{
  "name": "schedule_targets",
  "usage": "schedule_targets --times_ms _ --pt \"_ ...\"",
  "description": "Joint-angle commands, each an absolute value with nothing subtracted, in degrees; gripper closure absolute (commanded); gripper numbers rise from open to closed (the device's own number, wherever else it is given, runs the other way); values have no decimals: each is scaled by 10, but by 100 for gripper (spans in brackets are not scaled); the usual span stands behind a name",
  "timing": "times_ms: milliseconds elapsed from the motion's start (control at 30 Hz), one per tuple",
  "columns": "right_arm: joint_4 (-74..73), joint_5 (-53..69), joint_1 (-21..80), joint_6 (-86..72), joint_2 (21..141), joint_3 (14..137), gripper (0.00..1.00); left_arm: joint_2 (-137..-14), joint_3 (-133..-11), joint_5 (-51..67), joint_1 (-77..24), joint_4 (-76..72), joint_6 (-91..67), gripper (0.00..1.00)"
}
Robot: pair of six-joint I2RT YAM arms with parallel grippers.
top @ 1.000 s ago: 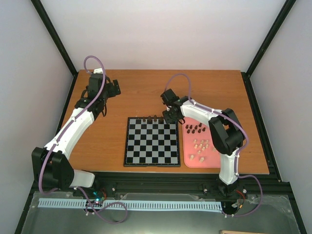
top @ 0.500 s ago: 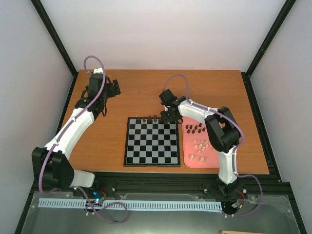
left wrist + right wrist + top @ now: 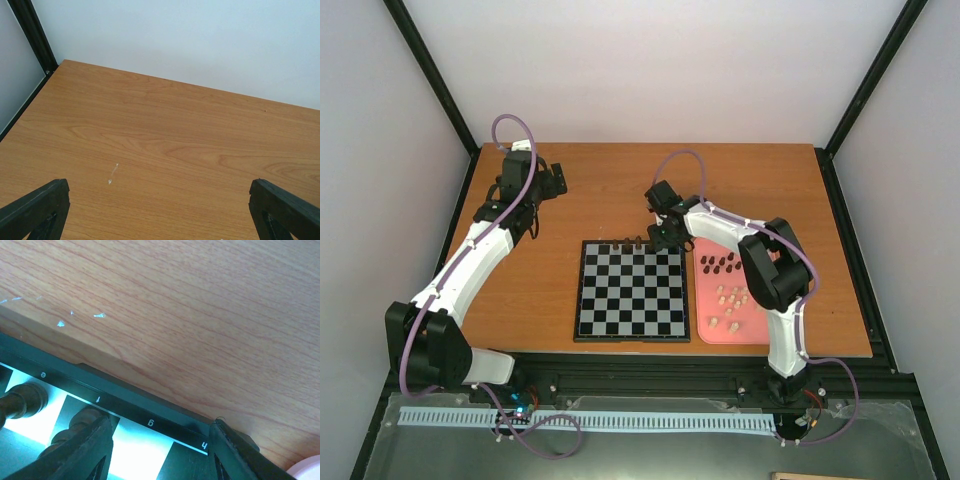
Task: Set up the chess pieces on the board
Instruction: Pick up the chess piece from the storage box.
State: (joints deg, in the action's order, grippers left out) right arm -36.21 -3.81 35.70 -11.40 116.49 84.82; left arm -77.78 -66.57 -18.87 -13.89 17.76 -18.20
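Right fingers [image 3: 87, 450] stand partly apart with nothing between them. The gap sits over a pale square at the far edge of the board [image 3: 630, 290], by the border letter g. One dark piece [image 3: 75, 427] stands just outside the left-hand finger, at the f square; can't tell if it touches. Another dark piece [image 3: 20, 400] stands one square further along, at e. In the top view dark pieces line the board's far row, around the middle; the other squares look bare. Right arm [image 3: 740, 235] reaches in from the right, over the pink tray [image 3: 705, 330]. The tray lies just beside the board's right edge and holds a cluster of dark pieces [image 3: 720, 265] at its far end and loose pale pieces [image 3: 730, 300] nearer. Left fingers [image 3: 37, 207] are wide apart, holding nothing, above bare wood. Left arm [image 3: 480, 250] is parked at the far left of the worktop [image 3: 620, 190], well apart from the board.
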Motion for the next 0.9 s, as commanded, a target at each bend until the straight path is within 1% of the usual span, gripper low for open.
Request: schedule_targets --times_ms 0,267,500,633,767,867 --pt "-358 -36 357 -114 1172 861 48 -782 -669 -193 -141 172 -176 0" --pt "-360 -91 349 -124 1142 845 48 -784 -670 -192 -140 171 -177 0" --pt "-359 -144 323 -135 1073 798 48 -784 -671 -192 -140 172 -176 0" --pt "-355 -180 285 -148 1007 738 48 -782 -671 -190 -140 171 -175 0" --pt "-338 -171 222 -154 949 673 51 -785 -671 -181 -141 168 -179 0" --pt "-328 -157 187 -150 931 642 52 -790 -672 -178 -140 167 -179 0"
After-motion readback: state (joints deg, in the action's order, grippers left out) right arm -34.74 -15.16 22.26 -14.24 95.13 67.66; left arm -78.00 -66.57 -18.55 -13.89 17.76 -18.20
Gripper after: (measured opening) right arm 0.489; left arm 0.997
